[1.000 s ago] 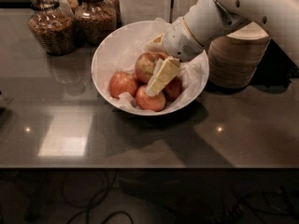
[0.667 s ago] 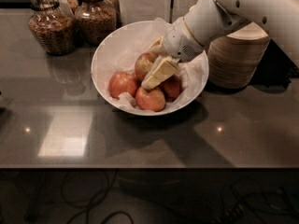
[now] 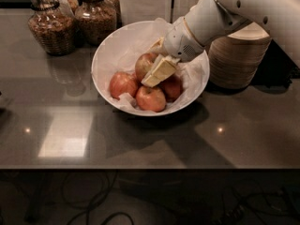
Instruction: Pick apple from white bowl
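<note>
The white bowl (image 3: 107, 48), lined with crinkled white paper, stands at the middle back of the dark table. The apple (image 3: 142, 63), the largest one with mottled red over yellow skin, sits at the top of the pile in it. My gripper (image 3: 150, 65) reaches down into the bowl from the upper right. One cream finger lies across the apple's near right side and the other shows behind it, so the fingers are closed on the apple. Part of the apple is hidden by the near finger.
Three more red apples (image 3: 151, 99) lie in the bowl below the held one. A stack of tan disposable bowls (image 3: 236, 57) stands close to the right. Two glass jars (image 3: 50, 29) stand at the back left. The table's front edge (image 3: 140, 168) runs across.
The gripper's near finger has closed in, still lying slanted across the apple. The apple has stayed in the same place.
</note>
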Motion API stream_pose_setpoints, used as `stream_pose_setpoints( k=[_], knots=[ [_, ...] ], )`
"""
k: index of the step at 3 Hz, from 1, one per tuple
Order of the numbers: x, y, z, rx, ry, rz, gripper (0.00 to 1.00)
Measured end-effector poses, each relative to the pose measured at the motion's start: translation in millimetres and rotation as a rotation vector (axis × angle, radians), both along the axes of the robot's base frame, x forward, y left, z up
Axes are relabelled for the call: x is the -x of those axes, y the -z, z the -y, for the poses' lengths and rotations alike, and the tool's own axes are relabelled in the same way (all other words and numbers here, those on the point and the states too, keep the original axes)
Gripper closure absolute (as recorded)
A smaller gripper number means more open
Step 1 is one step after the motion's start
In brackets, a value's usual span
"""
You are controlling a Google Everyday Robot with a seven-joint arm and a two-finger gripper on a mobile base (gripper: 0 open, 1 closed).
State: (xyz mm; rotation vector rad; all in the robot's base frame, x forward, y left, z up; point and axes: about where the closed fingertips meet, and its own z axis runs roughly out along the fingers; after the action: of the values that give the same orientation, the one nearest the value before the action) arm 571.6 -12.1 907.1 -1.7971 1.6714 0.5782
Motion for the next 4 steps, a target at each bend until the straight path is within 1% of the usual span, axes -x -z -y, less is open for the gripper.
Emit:
stream_pose_setpoints(
  k=[1, 2, 3, 4],
  knots=[
    [1.3, -0.4, -0.8, -0.011, -0.004, -0.002, 1.00],
    [6.0, -22.6, 3.0, -0.097, -0.017, 0.035, 1.00],
    [9.7, -62.5, 10.9, -0.197, -0.034, 0.095, 1.00],
    [16.3, -97.3, 18.6, -0.267, -0.048, 0.145, 1.00]
  ],
)
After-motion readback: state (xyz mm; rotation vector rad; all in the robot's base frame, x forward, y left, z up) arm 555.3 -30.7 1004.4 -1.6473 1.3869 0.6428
